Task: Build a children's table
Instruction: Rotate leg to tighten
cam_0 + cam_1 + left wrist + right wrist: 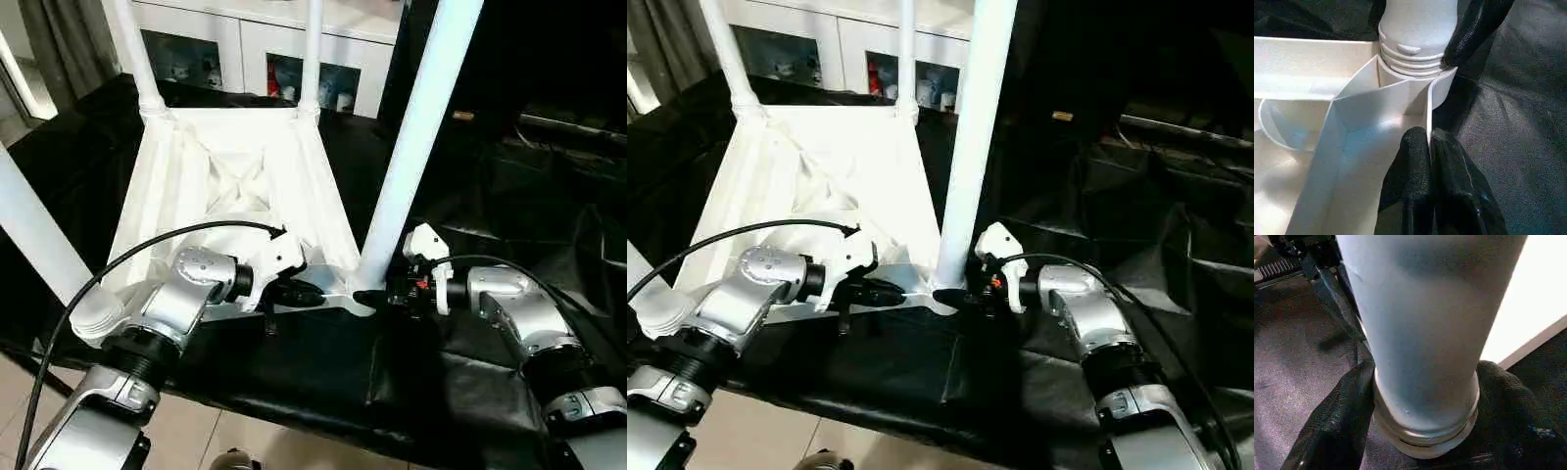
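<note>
The children's table lies upside down on a black cloth, its ribbed underside (235,186) facing up. Its legs stand up from the corner sockets: far left (137,59), far right (312,59), near left (39,235) and near right (411,137). My left gripper (309,292) is shut on the thin rim of the top (1428,112), close to the near right socket. My right gripper (377,294) reaches in from the right. Its fingers (1337,421) press on both sides of the base of the near right leg (1425,333), just above the threaded collar.
A white cabinet with glass doors (245,49) stands behind the work surface. The black cloth (323,362) runs to the front edge, with tiled floor below. A black cable (127,255) arcs over my left forearm. Dark crumpled covers (549,196) lie to the right.
</note>
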{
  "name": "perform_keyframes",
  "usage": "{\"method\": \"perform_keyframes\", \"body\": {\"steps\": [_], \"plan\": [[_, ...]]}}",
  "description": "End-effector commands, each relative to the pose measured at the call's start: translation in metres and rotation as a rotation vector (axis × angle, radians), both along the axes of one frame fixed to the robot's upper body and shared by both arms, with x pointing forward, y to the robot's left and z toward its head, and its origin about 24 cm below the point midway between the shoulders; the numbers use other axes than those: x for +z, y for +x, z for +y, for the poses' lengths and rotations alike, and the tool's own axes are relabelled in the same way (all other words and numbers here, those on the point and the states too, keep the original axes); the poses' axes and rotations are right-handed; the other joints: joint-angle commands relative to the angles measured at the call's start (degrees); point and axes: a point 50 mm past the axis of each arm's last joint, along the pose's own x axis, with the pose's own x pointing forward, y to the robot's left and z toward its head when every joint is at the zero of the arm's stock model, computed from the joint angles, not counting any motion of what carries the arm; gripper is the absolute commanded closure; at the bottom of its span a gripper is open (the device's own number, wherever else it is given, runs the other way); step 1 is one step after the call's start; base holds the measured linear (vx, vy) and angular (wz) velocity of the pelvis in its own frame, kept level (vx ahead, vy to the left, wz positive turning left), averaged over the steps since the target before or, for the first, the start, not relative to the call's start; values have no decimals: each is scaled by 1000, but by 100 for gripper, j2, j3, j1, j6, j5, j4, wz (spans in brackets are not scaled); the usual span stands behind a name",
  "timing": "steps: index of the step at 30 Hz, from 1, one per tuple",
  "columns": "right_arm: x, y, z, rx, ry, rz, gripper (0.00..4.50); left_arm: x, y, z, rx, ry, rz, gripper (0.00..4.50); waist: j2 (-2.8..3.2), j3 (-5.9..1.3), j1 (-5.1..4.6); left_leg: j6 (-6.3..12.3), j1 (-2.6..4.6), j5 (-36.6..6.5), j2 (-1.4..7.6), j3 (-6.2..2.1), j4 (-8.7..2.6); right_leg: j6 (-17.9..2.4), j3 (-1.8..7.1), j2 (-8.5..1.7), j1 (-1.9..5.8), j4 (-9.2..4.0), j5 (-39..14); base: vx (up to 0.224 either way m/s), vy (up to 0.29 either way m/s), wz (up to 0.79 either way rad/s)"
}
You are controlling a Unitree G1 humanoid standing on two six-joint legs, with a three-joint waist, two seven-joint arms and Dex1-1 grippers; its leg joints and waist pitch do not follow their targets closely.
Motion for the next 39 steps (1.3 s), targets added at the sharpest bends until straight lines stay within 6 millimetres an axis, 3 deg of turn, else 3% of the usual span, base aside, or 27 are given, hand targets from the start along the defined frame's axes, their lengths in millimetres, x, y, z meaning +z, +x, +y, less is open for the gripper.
{"method": "perform_keyframes", "body": {"steps": [1,3,6,7,11,13,14,17,22,24,28,31,39], "plan": [[-2,1,0,-59,49,-6,175,4,2,-9,9,-34,-14,450,-4,-402,-25,180,94,-1061,385,-160,-397,-1252,359,-466,292,-376,-1042,0,0,0],[-4,6,0,-149,86,-1,176,2,8,-11,82,-31,-35,450,-8,-394,-32,163,95,-1108,376,-161,-400,-1260,358,-471,287,-395,-1104,0,0,0],[-12,16,-2,-356,142,26,176,-4,24,-19,271,-23,-57,450,22,-366,-78,8,123,-1469,361,-178,-423,-1103,354,-478,257,-487,-1791,0,0,0],[-14,18,-1,-403,147,37,176,-6,27,-21,315,-22,-57,450,-4,-369,-87,-83,132,-1554,350,-190,-424,-1020,340,-484,268,-512,-2022,0,0,0],[-34,23,18,-652,78,65,176,-10,38,-39,470,0,-76,450,25,-390,-155,-148,125,-1511,350,-214,-435,-969,345,-484,269,-504,-1884,0,0,0],[-36,24,20,-686,66,70,176,-10,39,-41,479,3,-83,450,14,-398,-173,-90,100,-1415,339,-199,-425,-988,347,-477,281,-488,-1690,0,0,0],[-45,26,27,-829,13,83,176,-12,42,-50,528,31,-109,450,20,-398,-178,-72,112,-1373,337,-196,-427,-1001,350,-476,257,-490,-1648,0,0,0],[-44,31,38,-893,14,81,176,-12,44,-58,546,34,-113,450,17,-399,-199,-110,119,-1480,340,-200,-437,-988,344,-478,269,-502,-1678,0,0,0],[-34,34,45,-839,60,23,176,-10,45,-60,518,20,-121,450,8,-405,-186,60,92,-1365,337,-184,-430,-1048,349,-478,296,-470,-1287,0,0,0],[-26,37,46,-814,141,9,107,-9,44,-59,481,12,-137,450,9,-408,-170,119,86,-1351,338,-183,-424,-1030,352,-488,312,-474,-1343,0,0,0],[-14,41,37,-770,164,-69,85,-11,42,-53,442,15,-145,450,-12,-405,-179,179,72,-1285,344,-189,-427,-1060,341,-485,318,-462,-1308,0,0,0],[-6,40,27,-640,140,-105,59,-12,39,-45,388,20,-161,450,-11,-402,-205,213,72,-1297,345,-184,-419,-1072,339,-478,319,-469,-1370,0,0,0],[4,18,0,-202,56,-92,59,-6,28,-24,193,-11,-161,450,-47,-388,-157,410,53,-1218,364,-186,-401,-1087,343,-488,329,-455,-1362,0,0,0]]}}
